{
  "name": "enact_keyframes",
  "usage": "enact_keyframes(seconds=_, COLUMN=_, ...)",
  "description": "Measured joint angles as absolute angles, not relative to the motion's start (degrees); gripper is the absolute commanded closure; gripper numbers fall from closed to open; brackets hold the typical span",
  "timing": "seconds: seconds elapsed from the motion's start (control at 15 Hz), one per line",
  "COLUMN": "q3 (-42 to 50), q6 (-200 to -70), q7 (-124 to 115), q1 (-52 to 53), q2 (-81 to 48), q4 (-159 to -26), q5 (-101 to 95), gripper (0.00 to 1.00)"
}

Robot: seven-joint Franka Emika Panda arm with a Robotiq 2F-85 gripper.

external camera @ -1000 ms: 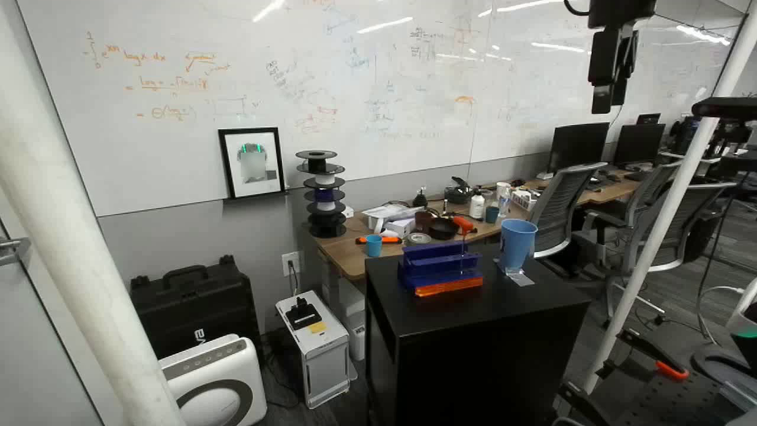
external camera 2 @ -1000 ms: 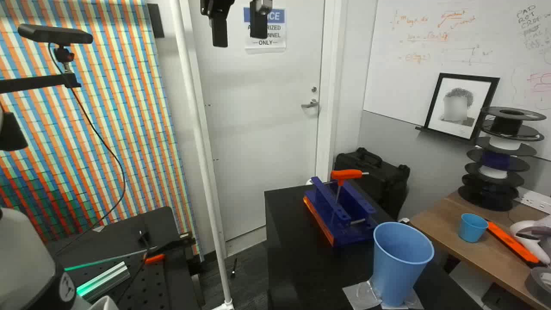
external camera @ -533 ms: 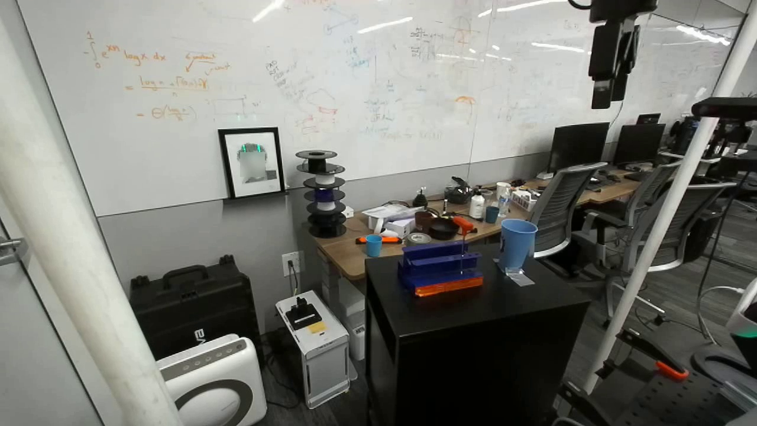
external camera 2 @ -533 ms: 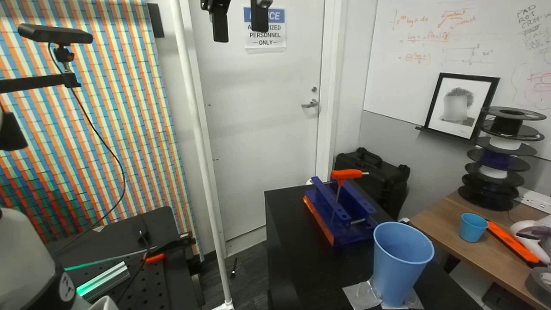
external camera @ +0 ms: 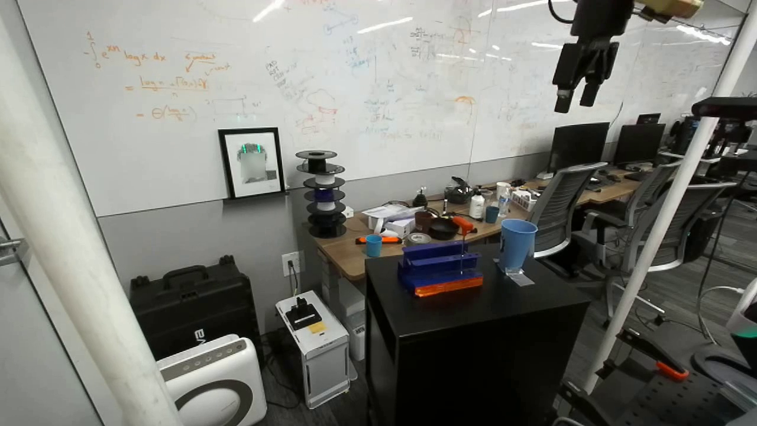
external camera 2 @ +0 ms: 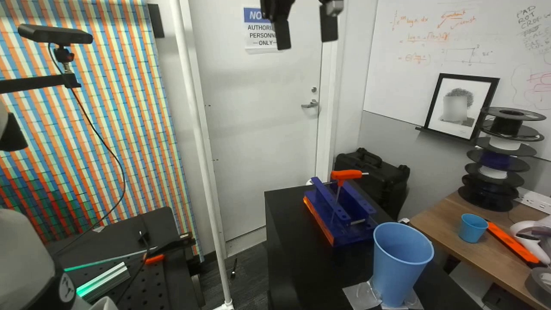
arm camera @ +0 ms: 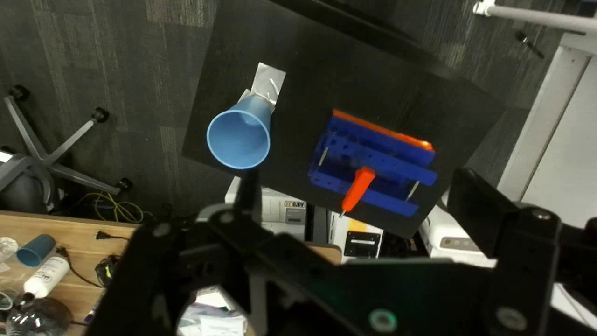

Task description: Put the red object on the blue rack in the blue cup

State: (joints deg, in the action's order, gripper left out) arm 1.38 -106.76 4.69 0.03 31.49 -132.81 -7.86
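Note:
The red object is a T-handled hex key (external camera: pixel 463 224) standing upright with its shaft down in the blue rack (external camera: pixel 437 266). The key (external camera 2: pixel 345 174) and rack (external camera 2: pixel 327 198) also show in the other views. In the wrist view the red handle (arm camera: pixel 358 190) lies over the rack (arm camera: pixel 394 158). The light-blue cup (external camera: pixel 516 245) stands upright beside the rack, clear tape at its base; it shows in an exterior view (external camera 2: pixel 398 267) and the wrist view (arm camera: pixel 240 137). My gripper (external camera: pixel 575 102) is open and empty, high above them; its fingers (external camera 2: pixel 306 41) are well apart.
Rack and cup stand on a black cabinet (external camera: pixel 473 316). A wooden desk (external camera: pixel 349 251) behind it holds a smaller blue cup (external camera: pixel 373 245) and clutter. A stack of spools (external camera: pixel 324 195) and a white pole (external camera 2: pixel 200 150) stand nearby.
The gripper has shifted left in an exterior view and right in the other exterior view, and has turned so both fingers show side by side. It stays open. Hex key, rack and cup have not moved.

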Motion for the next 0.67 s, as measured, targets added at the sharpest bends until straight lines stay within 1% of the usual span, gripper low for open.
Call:
enact_keyframes(seconds=0.33, q3=3.7, q6=-120.2, q7=3.4, q1=-1.4, q2=18.0, q4=-131.9, q5=-7.2, gripper=0.00)
enact_keyframes(seconds=0.67, q3=1.3, q6=-125.7, q7=0.4, q1=-0.8, q2=2.5, q4=-125.8, q5=-7.1, gripper=0.00)
